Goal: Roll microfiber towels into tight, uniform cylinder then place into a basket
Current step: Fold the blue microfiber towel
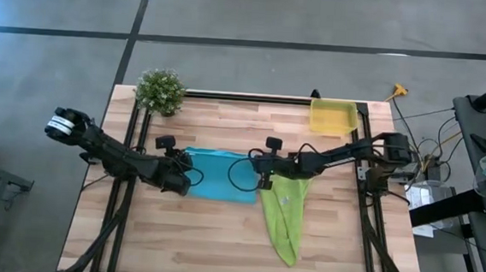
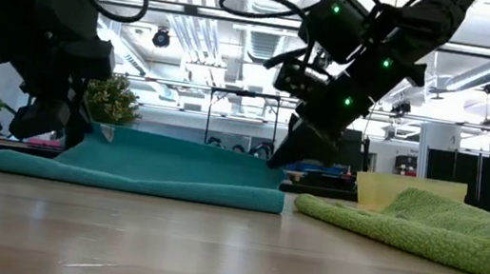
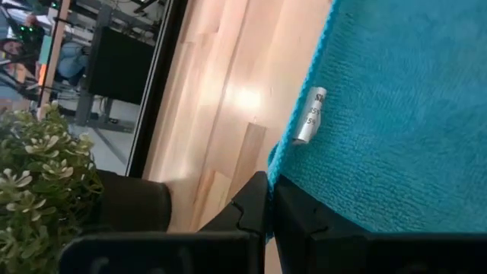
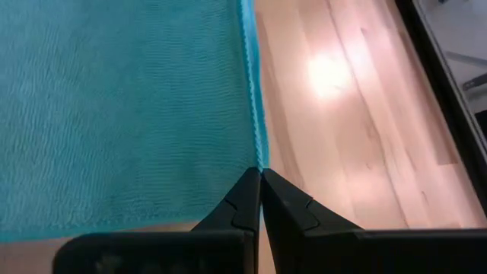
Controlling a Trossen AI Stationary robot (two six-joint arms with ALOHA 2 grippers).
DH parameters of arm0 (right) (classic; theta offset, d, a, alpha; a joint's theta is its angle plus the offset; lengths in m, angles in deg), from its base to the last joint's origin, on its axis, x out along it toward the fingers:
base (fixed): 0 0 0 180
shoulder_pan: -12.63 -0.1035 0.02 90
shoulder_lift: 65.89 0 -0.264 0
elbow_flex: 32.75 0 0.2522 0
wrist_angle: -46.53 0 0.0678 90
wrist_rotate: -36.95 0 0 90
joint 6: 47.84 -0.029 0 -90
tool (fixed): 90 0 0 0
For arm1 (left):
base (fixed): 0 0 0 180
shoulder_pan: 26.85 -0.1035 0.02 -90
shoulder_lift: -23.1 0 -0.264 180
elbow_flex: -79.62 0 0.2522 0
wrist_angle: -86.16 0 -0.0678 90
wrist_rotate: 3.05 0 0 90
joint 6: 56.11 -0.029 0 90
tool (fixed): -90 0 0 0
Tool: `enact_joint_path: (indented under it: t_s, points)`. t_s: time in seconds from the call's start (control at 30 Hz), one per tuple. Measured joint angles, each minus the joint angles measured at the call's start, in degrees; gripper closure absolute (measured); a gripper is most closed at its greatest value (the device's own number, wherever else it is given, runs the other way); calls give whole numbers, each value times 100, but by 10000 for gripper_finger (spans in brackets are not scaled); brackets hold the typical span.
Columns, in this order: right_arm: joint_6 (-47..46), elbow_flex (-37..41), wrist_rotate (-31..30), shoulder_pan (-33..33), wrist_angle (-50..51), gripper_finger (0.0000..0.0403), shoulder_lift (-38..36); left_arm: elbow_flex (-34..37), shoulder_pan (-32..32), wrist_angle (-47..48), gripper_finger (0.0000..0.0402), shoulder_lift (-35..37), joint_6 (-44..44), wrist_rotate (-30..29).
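A turquoise-blue microfiber towel (image 1: 223,177) lies at the table's middle, and a small white tag (image 3: 311,116) sits on its edge. My left gripper (image 1: 186,182) is shut on its left side and my right gripper (image 1: 263,178) on its right side. In the low view the held part slopes up from a folded front (image 2: 133,180) that rests on the table. A lime-green towel (image 1: 285,214) lies flat to its right, narrowing toward the near edge. The yellow basket (image 1: 332,116) stands at the far right. My left gripper pinches the turquoise towel's left edge (image 3: 278,169) between its two fingers, slanting down from the table's left. That edge is raised a little off the table (image 2: 82,133). The towel's front fold stays on the wood. My right gripper pinches the turquoise towel's right corner (image 4: 259,161) between its two fingertips, slanting down from the table's right. The corner is held a little above the table (image 2: 272,163). The cloth runs away from the fingers fairly flat.
A small potted plant (image 1: 160,90) stands at the far left corner, close behind my left arm. A black frame rail (image 1: 246,96) runs along the far edge. Bare wood (image 1: 193,235) lies between the towels and the near edge.
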Motion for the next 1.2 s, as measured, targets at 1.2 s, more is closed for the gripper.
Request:
enact_joint_path:
  t_s: [1.2]
  points:
    - [-263, 2, -258, 222, -77, 394, 423, 222, -254, -897, 357, -516, -34, -279]
